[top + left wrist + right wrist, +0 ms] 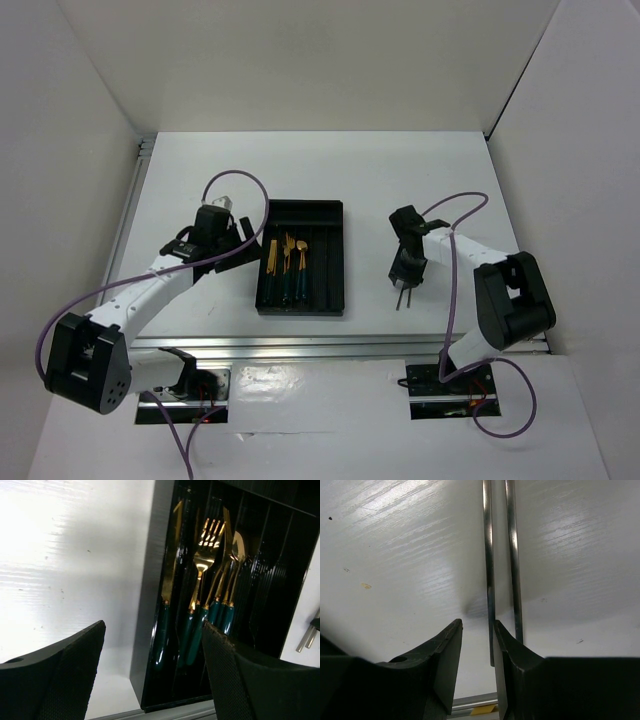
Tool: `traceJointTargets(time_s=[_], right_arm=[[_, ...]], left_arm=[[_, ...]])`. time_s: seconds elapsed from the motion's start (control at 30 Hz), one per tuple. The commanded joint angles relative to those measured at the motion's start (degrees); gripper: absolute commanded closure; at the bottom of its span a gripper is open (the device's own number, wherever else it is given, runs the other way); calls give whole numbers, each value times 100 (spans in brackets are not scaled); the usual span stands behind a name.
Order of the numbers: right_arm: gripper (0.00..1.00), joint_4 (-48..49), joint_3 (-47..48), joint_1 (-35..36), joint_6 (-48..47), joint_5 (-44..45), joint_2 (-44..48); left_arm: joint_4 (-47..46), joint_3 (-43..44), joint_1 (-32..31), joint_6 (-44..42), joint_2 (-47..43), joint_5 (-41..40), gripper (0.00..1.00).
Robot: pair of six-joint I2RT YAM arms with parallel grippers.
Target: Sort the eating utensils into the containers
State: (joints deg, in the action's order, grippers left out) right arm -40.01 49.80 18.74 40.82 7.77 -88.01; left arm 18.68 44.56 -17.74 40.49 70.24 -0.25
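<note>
Looks nearly done. Gold-headed, teal-handled cutlery (202, 580) already lying in the black rectangular plastic tray (330, 270). Just two thin grey chopsticks (489, 555) left on the white bench (200, 170), well apart from it. Right gripper (477, 630) jaws narrowed round one, can't tell if clamped. Left gripper (154, 630) jaws spread wide, empty.

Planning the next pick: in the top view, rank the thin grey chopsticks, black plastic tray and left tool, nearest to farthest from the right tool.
1. The thin grey chopsticks, at the right tool.
2. The black plastic tray, to its left.
3. The left tool, beyond the tray's far side.
</note>
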Motion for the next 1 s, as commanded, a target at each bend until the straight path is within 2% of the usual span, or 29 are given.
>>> traceJointTargets(time_s=[0.0,0.27,0.5,0.6,0.67,0.73,0.77,0.97], right_arm=[[62,213,-41,-20,-83,75,-24],[62,160,-93,-20,-83,181,-129],[63,266,-199,-20,-30,40,-305],[70,326,-252,-20,31,40,-419],[83,388,-252,-20,31,-12,-419],[91,529,-322,-20,31,-152,-471],[98,529,-374,-20,31,-153,-472],[100,731,-375,-20,-21,-302,-472]], left_arm=[[-294,-26,33,-155,25,271,17],[-356,88,33,-208,341,508,19],[-348,317,-247,-208,649,324,19],[-347,370,-301,-208,772,262,19],[-347,431,-301,-208,912,123,20],[-278,492,-414,-156,1009,-61,22],[-277,493,-467,-155,1114,-132,22],[-75,712,-582,47,1536,-738,28]])
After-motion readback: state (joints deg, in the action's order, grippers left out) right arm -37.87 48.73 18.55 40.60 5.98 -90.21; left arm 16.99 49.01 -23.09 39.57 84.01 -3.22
